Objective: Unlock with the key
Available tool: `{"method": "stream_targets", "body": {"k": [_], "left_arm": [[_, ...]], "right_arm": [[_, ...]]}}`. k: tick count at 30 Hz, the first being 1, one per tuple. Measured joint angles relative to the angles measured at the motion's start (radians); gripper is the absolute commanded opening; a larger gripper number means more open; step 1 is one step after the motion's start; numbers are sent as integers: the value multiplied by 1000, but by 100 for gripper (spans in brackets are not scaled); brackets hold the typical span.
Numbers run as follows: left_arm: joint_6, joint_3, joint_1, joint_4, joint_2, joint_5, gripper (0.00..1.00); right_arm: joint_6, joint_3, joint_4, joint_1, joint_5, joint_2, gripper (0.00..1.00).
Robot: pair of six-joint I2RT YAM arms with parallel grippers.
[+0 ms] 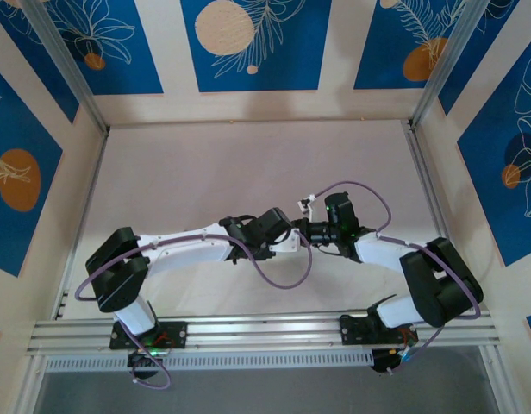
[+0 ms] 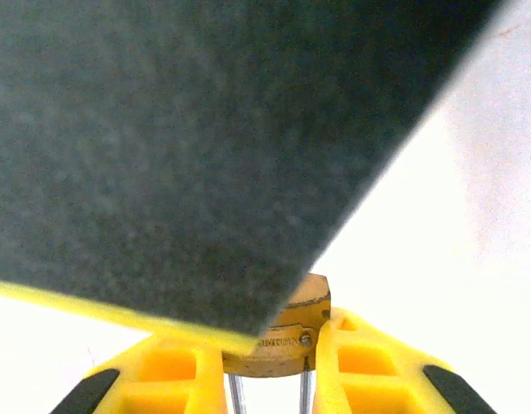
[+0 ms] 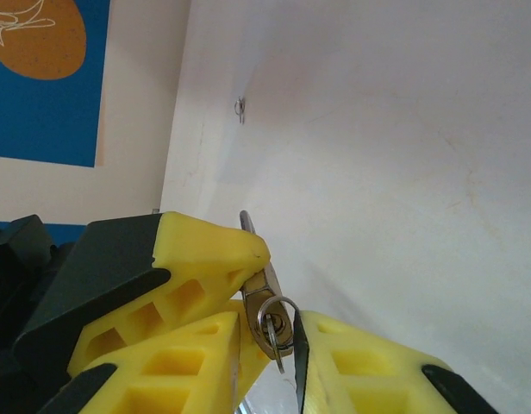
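My left gripper (image 2: pixel 278 354) is shut on a small brass padlock (image 2: pixel 300 302). Its silver shackle (image 2: pixel 237 397) runs back between the yellow fingers. In the right wrist view the padlock (image 3: pixel 264 289) shows end-on, pinched under a left finger (image 3: pixel 205 246). The key (image 3: pixel 274 329) sticks out of that end as a thin silver sliver with a wire ring through it; its head colour does not show. My right gripper (image 3: pixel 271 319) is closed in around the key, with the ring against its right pad. That gripper's dark pad (image 2: pixel 205 147) hides much of the left wrist view. Seen from above, both grippers (image 1: pixel 291 235) (image 1: pixel 310 228) meet mid-table.
A small metal bit (image 3: pixel 240 108) lies far off by the table's edge. Blue-and-cream walls (image 1: pixel 248 34) and aluminium posts (image 1: pixel 442 69) fence the white table (image 1: pixel 248 164). A purple cable (image 1: pixel 283 280) sags below the wrists, and a rail (image 1: pixel 265 332) runs along the front.
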Motion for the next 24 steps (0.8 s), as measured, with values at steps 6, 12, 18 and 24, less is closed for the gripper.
{"method": "stream_targets", "body": {"k": [6,12,18,24], "left_arm": [[-1,0,0,-11,0,0,0],[-4,0,0,-13,0,0,0],[-4,0,0,-11,-2,0,0],[-4,0,0,-20,-2,0,0]], "right_arm": [[-10,5,-18,4,6,10,22],[-25,19,-37,10,8,10,30],[-32,27,-42,13,12,16,30],[-53,42,-74,21,33,31,29]]}}
